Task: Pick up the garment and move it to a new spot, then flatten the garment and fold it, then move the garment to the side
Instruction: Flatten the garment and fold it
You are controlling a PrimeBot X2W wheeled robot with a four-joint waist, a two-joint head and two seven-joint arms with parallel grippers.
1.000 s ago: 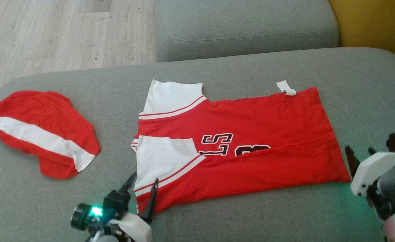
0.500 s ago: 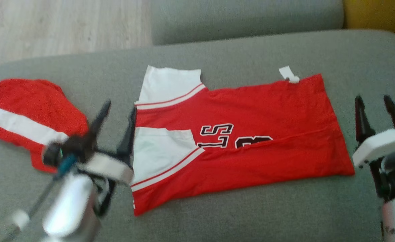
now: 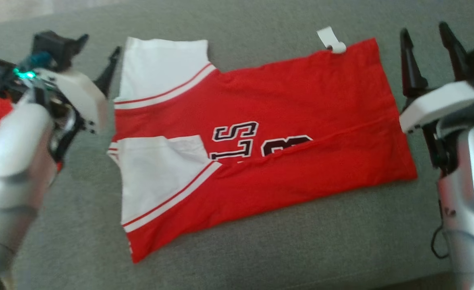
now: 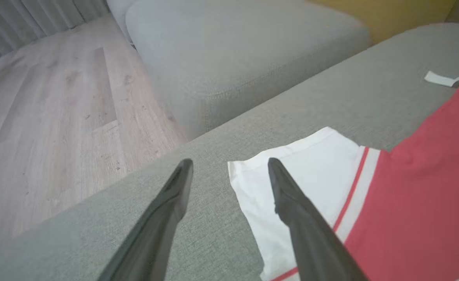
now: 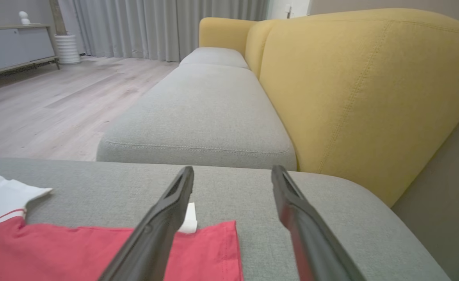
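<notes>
Red jersey (image 3: pixel 285 121) lies folded lengthwise on the grey sofa cushion (image 3: pixel 261 249), its black lettering (image 3: pixel 237 139) half hidden under the fold. I have my left gripper (image 3: pixel 101 43) and right gripper (image 3: pixel 423 28) at its two ends, fingers spread wide and holding nothing.

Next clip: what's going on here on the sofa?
A two-armed robot is working on a red and white jersey that lies partly folded on the grey sofa cushion. Its left gripper is open at the far white sleeve. Its right gripper is open by the far hem corner with the white tag. Neither holds the cloth.
</notes>
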